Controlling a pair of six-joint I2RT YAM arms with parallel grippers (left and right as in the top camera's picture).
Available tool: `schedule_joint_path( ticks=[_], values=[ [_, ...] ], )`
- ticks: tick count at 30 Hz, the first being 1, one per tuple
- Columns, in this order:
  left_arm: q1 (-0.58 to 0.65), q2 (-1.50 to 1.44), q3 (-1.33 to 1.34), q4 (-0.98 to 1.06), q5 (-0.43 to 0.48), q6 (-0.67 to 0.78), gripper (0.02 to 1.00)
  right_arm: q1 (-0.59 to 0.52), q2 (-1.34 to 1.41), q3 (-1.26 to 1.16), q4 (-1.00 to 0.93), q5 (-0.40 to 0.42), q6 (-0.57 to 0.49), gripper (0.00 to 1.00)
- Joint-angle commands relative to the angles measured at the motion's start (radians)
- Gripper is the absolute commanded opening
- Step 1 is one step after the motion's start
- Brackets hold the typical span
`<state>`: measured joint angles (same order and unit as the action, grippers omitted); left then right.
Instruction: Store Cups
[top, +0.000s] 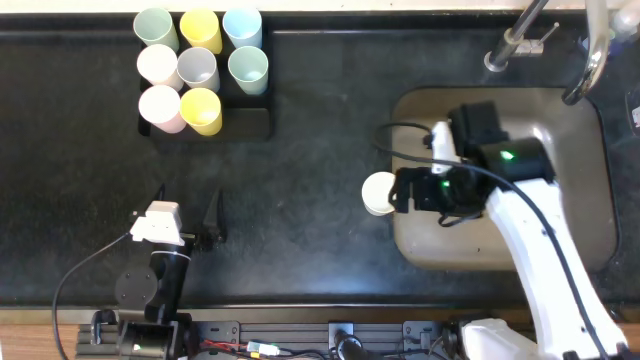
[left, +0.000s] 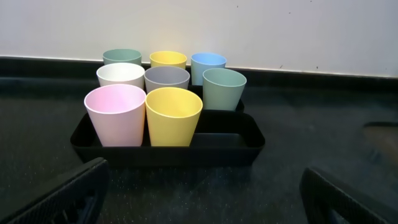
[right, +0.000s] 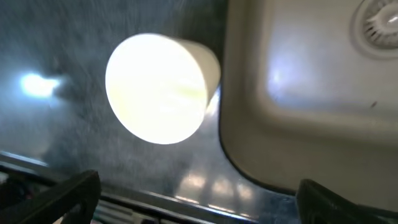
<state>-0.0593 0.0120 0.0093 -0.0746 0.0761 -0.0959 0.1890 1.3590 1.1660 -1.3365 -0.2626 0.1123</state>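
- Near left: the left claw (top: 188, 205) hangs just above the table (top: 320, 260) with its fingers spread wide and nothing between them. It faces the tray from well short of it.
- Middle right: the right claw (right: 198, 184) hovers at the left rim of the sink (top: 575, 150), with its fingers also spread wide. The cream cup (top: 378, 193), the one cup left outside the tray, is on the table just beside that rim. It is ahead of the fingertips, not between them. Whether any part of the claw touches it cannot be told.
- Far left: the black tray (top: 250, 122) holds eight cups, all standing upright in three rows. The near row has a pink cup (top: 160, 107) and a yellow cup (top: 201, 110), and the space to their right is bare.
- Far right: a tap (top: 515, 35) stands behind the sink.
- Progress: the job looks nearly done, with eight cups stored and one to go. By this reading, what remains is to grip the cream cup, carry it across the table to the left and set it in the bare near-right space.
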Motion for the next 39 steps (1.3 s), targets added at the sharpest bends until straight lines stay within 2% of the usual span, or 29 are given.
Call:
schedule_joint_path(
  ticks=[1, 10, 16, 19, 22, 27, 29, 31, 35, 39],
  values=[
    [-0.008, -0.009, -0.001, -0.002, 0.016, 0.021, 1.0, 0.05, 0.056, 0.029, 0.001, -0.004, 0.006, 1.0],
    [-0.008, -0.009, -0.001, -0.002, 0.016, 0.021, 1.0, 0.061, 0.179, 0.029, 0.022, 0.161, 0.007, 0.947],
    [-0.008, -0.009, -0.001, -0.002, 0.016, 0.021, 1.0, 0.065, 0.233, 0.029, 0.09, 0.179, 0.007, 0.886],
    [-0.008, -0.009, -0.001, -0.002, 0.016, 0.021, 1.0, 0.066, 0.251, 0.029, 0.119, 0.178, 0.007, 0.781],
    [-0.008, -0.009, -0.001, -0.002, 0.016, 0.021, 1.0, 0.068, 0.257, 0.029, 0.145, 0.174, 0.007, 0.623],
    [-0.008, -0.009, -0.001, -0.002, 0.016, 0.021, 1.0, 0.08, 0.257, 0.029, 0.173, 0.155, 0.007, 0.288],
    [-0.008, -0.009, -0.001, -0.002, 0.016, 0.021, 1.0, 0.087, 0.257, 0.029, 0.178, 0.152, 0.007, 0.211],
    [-0.008, -0.009, -0.001, -0.002, 0.016, 0.021, 1.0, 0.1, 0.257, 0.029, 0.195, 0.136, 0.007, 0.045],
    [-0.008, -0.009, -0.001, -0.002, 0.016, 0.021, 1.0, 0.114, 0.257, 0.029, 0.24, 0.056, 0.007, 0.042],
    [-0.008, -0.009, -0.001, -0.002, 0.016, 0.021, 1.0, 0.144, 0.254, 0.13, 0.23, 0.042, 0.008, 0.045]
  ],
)
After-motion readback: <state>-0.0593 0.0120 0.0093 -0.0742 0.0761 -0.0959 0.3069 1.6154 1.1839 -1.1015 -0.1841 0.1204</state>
